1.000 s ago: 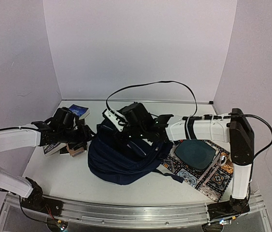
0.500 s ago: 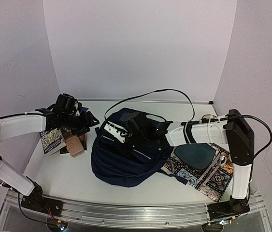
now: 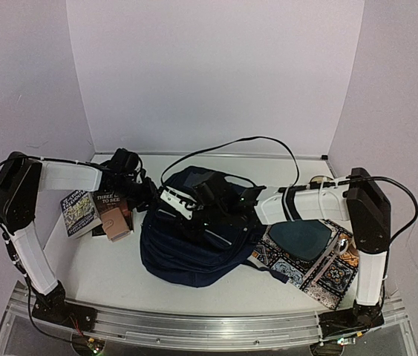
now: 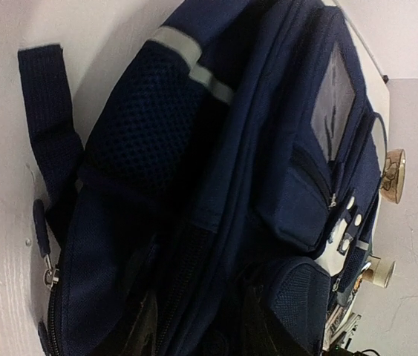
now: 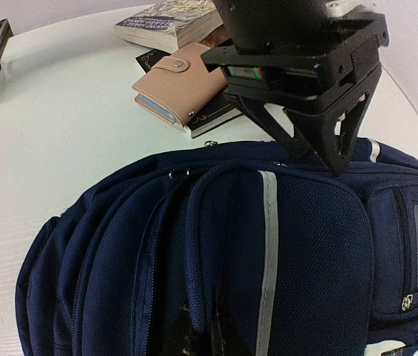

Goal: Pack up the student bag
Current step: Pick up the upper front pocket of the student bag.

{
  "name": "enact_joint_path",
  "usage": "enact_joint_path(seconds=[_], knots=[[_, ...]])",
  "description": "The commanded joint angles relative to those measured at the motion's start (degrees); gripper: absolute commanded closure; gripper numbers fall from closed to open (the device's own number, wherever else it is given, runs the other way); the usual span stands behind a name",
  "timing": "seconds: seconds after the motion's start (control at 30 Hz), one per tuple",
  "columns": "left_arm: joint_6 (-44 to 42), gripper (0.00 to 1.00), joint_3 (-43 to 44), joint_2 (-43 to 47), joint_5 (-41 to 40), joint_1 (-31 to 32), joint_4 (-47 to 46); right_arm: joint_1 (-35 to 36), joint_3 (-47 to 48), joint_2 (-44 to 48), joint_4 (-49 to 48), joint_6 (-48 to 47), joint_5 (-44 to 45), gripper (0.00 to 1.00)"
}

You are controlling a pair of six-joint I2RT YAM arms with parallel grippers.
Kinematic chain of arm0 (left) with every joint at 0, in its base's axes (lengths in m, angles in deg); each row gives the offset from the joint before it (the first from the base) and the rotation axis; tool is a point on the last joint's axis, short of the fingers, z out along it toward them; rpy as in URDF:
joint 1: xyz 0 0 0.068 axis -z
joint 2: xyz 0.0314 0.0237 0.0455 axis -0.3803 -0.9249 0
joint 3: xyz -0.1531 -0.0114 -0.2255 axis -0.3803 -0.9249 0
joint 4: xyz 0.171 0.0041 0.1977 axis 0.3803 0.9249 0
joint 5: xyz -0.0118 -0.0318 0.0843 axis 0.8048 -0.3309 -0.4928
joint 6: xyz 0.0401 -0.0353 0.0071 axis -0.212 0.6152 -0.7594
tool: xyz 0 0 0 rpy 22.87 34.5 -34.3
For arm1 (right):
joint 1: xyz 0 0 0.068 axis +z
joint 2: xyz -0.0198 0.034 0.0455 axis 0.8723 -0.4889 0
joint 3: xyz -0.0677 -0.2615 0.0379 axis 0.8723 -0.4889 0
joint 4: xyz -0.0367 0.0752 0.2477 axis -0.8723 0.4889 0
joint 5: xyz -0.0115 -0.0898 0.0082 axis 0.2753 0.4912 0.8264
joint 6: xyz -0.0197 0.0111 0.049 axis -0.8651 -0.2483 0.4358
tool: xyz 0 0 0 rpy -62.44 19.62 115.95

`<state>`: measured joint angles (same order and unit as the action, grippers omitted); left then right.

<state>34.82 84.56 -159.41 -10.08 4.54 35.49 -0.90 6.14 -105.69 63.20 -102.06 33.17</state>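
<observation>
The student bag [image 3: 194, 248], dark navy with a white stripe, lies bulged up at mid-table. It fills the left wrist view [image 4: 216, 148] and the right wrist view [image 5: 305, 252]. My right gripper [image 3: 201, 210] is over the bag's top. In its own view the right gripper [image 5: 205, 334] is shut, pinching a ridge of bag fabric beside the stripe. My left gripper [image 3: 143, 196] is at the bag's left edge. In its own view the left gripper [image 4: 201, 330] has its fingers apart, with a fold of the bag between them. It also shows in the right wrist view [image 5: 298, 81].
Books [image 3: 79, 211] and a tan wallet [image 3: 117, 222] lie left of the bag; the wallet [image 5: 179, 93] shows in the right wrist view. A patterned mat [image 3: 320, 271] with a dark teal object [image 3: 301, 237] lies at the right. A black cable [image 3: 231, 141] loops over the bag.
The bag has kept much the same bulged shape. The left arm has raised its elbow and moved its gripper right, from over the books to the bag's left edge.
</observation>
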Motion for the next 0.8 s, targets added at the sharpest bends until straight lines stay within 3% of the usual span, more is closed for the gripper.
enact_joint_path(seconds=[0.0, 0.27, 0.6, 0.77], knots=[[-0.4, 0.64, 1.1, -0.7, 3.3, -0.3, -2.1, 0.3, 0.3, 0.5, -0.1, -0.8, 0.3, 1.00], [0.3, 0.67, -2.4, 0.8, 5.3, -0.2, -4.0, 0.4, 0.8, -0.8, -0.4, -0.7, 1.0, 1.00], [1.9, 0.95, -5.2, 4.3, 6.1, 0.0, -6.0, 0.4, 0.2, -1.8, -2.0, 0.5, 4.0, 1.00], [2.7, 1.00, -8.4, 9.3, 2.3, 0.0, -5.9, 0.4, 0.2, -1.9, -2.9, 1.4, 8.1, 1.00]])
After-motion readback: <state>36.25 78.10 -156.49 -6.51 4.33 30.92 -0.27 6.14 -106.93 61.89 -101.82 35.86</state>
